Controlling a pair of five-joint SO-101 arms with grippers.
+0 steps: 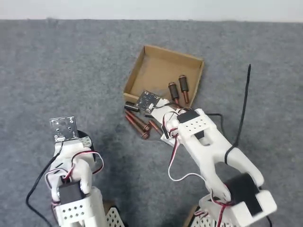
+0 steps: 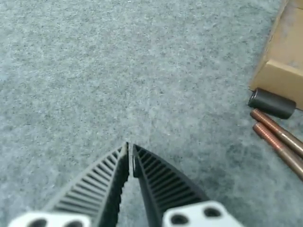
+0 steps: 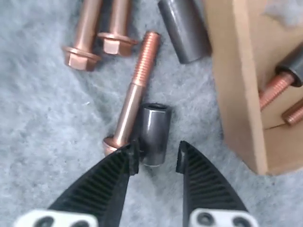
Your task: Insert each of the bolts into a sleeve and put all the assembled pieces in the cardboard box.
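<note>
My right gripper (image 3: pixel 158 151) stands open low over the carpet, its fingertips either side of the near end of a short dark sleeve (image 3: pixel 155 131). A copper bolt (image 3: pixel 133 94) lies right beside that sleeve. Two more bolts (image 3: pixel 84 35) and a second sleeve (image 3: pixel 184 28) lie farther off. The cardboard box (image 1: pixel 142 64) holds two assembled pieces (image 1: pixel 178 89). In the high view the bolts (image 1: pixel 138 124) lie just in front of the box. My left gripper (image 2: pixel 130 147) is shut and holds nothing, well clear of a sleeve (image 2: pixel 272 102) and two bolts (image 2: pixel 279 139).
Grey carpet covers the whole table. The box wall (image 3: pixel 236 80) rises close beside the right gripper. A black cable (image 1: pixel 244 106) runs along the right arm. The left arm (image 1: pixel 71 165) sits at the lower left, with open carpet in front of it.
</note>
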